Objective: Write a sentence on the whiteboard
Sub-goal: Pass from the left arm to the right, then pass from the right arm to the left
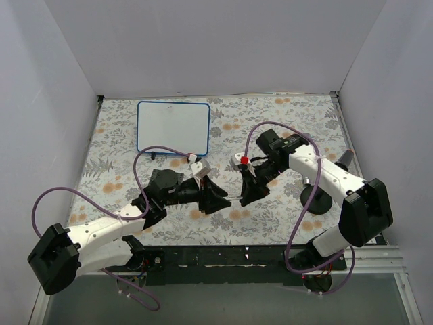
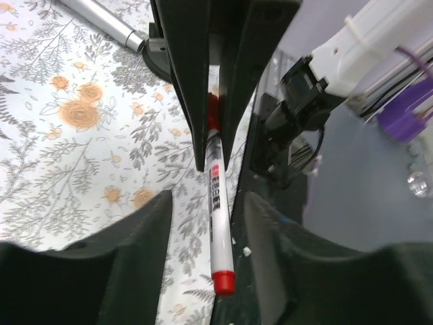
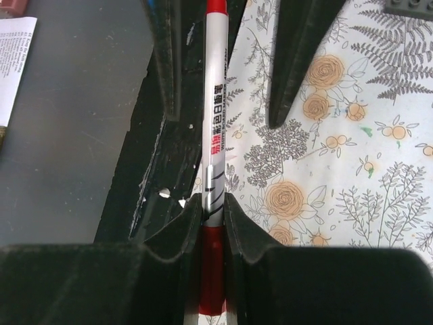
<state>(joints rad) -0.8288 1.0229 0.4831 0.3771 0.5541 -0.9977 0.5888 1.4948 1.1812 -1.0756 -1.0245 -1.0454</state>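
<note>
Toward the counter's (image 1: 284, 115) far left corner lies the whiteboard (image 1: 173, 126). Mid-counter, right fingers (image 3: 243, 233) clench a marker (image 3: 215, 122) with red Chinese lettering, its small print unreadable; left fingers (image 2: 145, 230) stand released either side of it.

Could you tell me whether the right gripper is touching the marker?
Touching. In the right wrist view the right gripper clamps the marker from both sides.

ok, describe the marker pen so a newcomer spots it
On the floral tablecloth, look nearer than the blue-rimmed white whiteboard, to where the two black arm tips meet. The white-barrelled marker pen with red ends spans that gap, clamped in the right arm's fingers, the left arm's fingers open around it. Unlike the looping purple cables, it is straight, white and red.
</note>
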